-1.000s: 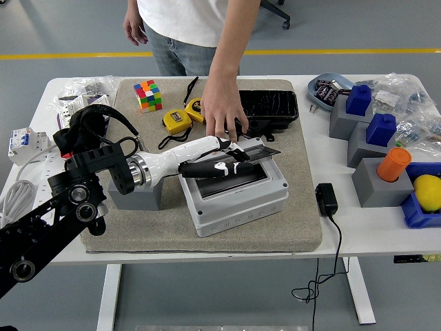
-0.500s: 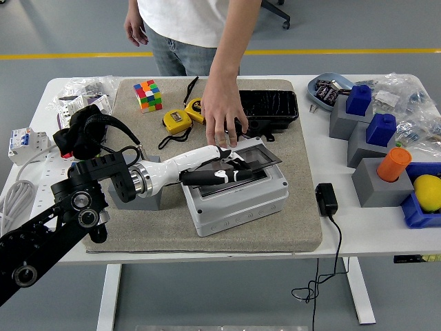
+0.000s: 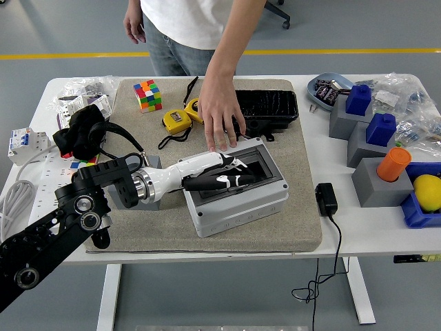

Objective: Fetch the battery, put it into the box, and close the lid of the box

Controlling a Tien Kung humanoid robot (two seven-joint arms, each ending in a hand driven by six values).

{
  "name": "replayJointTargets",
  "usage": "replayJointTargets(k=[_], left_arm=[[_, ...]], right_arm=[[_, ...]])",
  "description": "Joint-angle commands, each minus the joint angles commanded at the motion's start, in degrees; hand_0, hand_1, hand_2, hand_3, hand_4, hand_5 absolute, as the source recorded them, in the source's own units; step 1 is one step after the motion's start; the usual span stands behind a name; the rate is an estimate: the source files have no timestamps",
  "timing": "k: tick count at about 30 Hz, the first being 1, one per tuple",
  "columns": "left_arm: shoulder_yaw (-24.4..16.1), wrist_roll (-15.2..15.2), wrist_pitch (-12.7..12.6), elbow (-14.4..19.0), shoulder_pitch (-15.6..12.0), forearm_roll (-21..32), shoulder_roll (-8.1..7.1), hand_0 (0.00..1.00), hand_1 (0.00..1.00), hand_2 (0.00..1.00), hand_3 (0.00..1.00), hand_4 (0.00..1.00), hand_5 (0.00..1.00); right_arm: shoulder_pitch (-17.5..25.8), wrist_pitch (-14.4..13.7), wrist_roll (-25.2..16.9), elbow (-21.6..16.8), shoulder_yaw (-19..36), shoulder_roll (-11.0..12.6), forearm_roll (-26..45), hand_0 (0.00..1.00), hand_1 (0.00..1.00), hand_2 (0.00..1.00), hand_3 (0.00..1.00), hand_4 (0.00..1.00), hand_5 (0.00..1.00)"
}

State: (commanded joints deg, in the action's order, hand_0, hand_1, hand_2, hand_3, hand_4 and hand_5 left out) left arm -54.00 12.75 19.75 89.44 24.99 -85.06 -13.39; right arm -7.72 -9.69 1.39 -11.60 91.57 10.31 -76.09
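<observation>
A grey box (image 3: 238, 203) sits on the tan mat (image 3: 303, 221) at the table's middle. Its dark see-through lid (image 3: 265, 164) lies down flat in the box's top. My left hand (image 3: 238, 181), white with black fingers, lies flat on the lid with fingers stretched out and holds nothing. A person's hand (image 3: 219, 117) reaches from the far side, its fingertips at the box's far edge. No battery shows in or near the box. Several batteries lie in a blue dish (image 3: 325, 93) at the far right. My right hand is out of view.
A black tray (image 3: 272, 107) lies behind the box. A Rubik's cube (image 3: 147, 94) and yellow tape measures (image 3: 178, 121) are at the mat's back left. Grey blocks (image 3: 375, 183) with blue and orange pieces stand right. A black adapter (image 3: 326, 198) lies right of the mat.
The lid went from tilted up to lying flat on the box, with my left hand lowering on it. The person's hand stayed at the box's far edge.
</observation>
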Motion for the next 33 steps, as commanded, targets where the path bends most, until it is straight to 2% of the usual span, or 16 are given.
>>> replayJointTargets(k=[5, 7, 8, 11, 13, 14, 17, 22, 26, 33], left_arm=[[-4.01, -6.18, -6.64, 0.84, 0.42, -4.17, 0.02, 0.998, 0.888, 0.782, 0.759, 0.998, 0.998], [-5.96, -8.37, -8.72, 0.85, 0.40, -5.23, 0.29, 0.998, 0.888, 0.782, 0.759, 0.998, 0.998], [-6.88, -9.25, -9.56, 0.79, 0.38, -5.53, 0.44, 0.957, 0.866, 0.790, 0.767, 0.998, 0.998], [-11.04, -12.06, -13.22, 0.23, -0.02, -6.92, 1.40, 0.957, 0.866, 0.790, 0.767, 0.998, 0.998], [-14.11, -14.13, -15.93, -0.68, -0.39, -6.96, 2.12, 0.957, 0.866, 0.790, 0.767, 0.998, 0.998], [-15.65, -15.41, -17.33, -1.35, -0.65, -6.04, 2.53, 0.913, 0.917, 0.875, 0.856, 0.998, 0.998], [-19.74, -18.35, -19.42, -2.99, -1.90, -2.65, 3.81, 0.913, 0.917, 0.875, 0.856, 0.998, 0.998], [-26.18, -22.05, -19.99, -4.89, -4.43, 6.53, 5.66, 0.915, 0.948, 0.913, 0.895, 0.998, 0.998], [-31.06, -22.99, -19.34, -5.66, -6.38, 14.55, 6.71, 0.917, 0.959, 0.924, 0.904, 0.998, 0.998], [-35.90, -22.68, -18.02, -6.04, -9.28, 22.47, 6.49, 0.922, 0.962, 0.932, 0.909, 0.998, 0.998]], right_arm=[[-0.20, -0.03, -0.04, -0.08, -0.16, -0.10, 0.17, 0.835, 0.788, 0.772, 0.811, 0.998, 0.998], [-0.22, -0.03, -0.02, -0.04, 0.01, -0.18, 0.02, 0.835, 0.788, 0.772, 0.811, 0.998, 0.998], [-0.22, -0.04, -0.02, -0.03, 0.10, -0.21, -0.04, 0.835, 0.787, 0.772, 0.811, 0.998, 0.998], [-0.16, -0.05, 0.00, -0.06, 0.14, -0.37, -0.08, 0.835, 0.787, 0.772, 0.811, 0.998, 0.998], [-0.14, -0.06, 0.01, -0.07, 0.23, -0.49, -0.16, 0.835, 0.787, 0.772, 0.811, 0.998, 0.998], [-0.12, -0.07, 0.01, -0.06, 0.33, -0.59, -0.23, 0.835, 0.788, 0.772, 0.811, 0.998, 0.998], [-0.08, -0.07, 0.04, -0.10, 0.37, -0.92, -0.27, 0.835, 0.788, 0.772, 0.811, 0.998, 0.998], [0.07, -0.02, 0.09, -0.12, 1.09, -1.52, -0.88, 0.835, 0.786, 0.772, 0.811, 0.998, 0.998], [0.05, 0.10, 0.21, -0.20, 1.38, -1.98, -1.26, 0.835, 0.788, 0.772, 0.811, 0.998, 0.998], [-0.04, 0.17, 0.36, -0.19, 1.48, -2.50, -1.77, 0.835, 0.786, 0.772, 0.811, 0.998, 0.998]])
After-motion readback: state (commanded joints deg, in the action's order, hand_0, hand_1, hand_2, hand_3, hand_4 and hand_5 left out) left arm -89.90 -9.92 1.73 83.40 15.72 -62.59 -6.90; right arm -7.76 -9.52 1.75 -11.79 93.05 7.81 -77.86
